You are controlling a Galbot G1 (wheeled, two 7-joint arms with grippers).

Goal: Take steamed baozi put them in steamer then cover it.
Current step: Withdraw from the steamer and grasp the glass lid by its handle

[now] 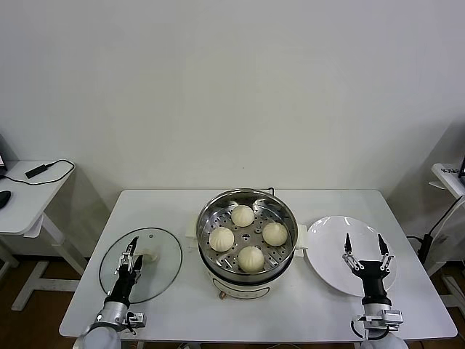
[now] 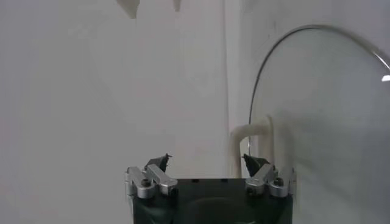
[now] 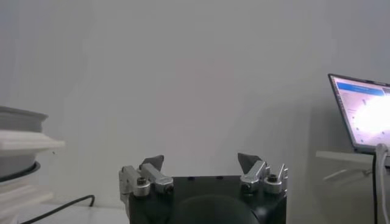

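Four cream-white baozi sit on the perforated tray inside the steel steamer (image 1: 205, 218): one at the back (image 1: 243, 215), one on the left (image 1: 221, 238), one on the right (image 1: 275, 233), one at the front (image 1: 251, 258). The steamer is uncovered. The glass cover (image 1: 166, 270) lies flat on the table to its left, its cream handle (image 1: 150, 256) at the centre. My left gripper (image 1: 131, 254) is open over the cover, just left of the handle. In the left wrist view the gripper (image 2: 207, 161) is empty and the handle (image 2: 256, 129) lies in line with one finger (image 2: 254, 164). My right gripper (image 1: 363, 247) is open and empty over the plate.
An empty white plate (image 1: 327, 240) lies right of the steamer. A power cord (image 3: 61, 207) runs by the steamer base (image 3: 18, 143). A side desk (image 1: 22, 203) stands far left; a laptop (image 3: 365, 112) is on a stand far right.
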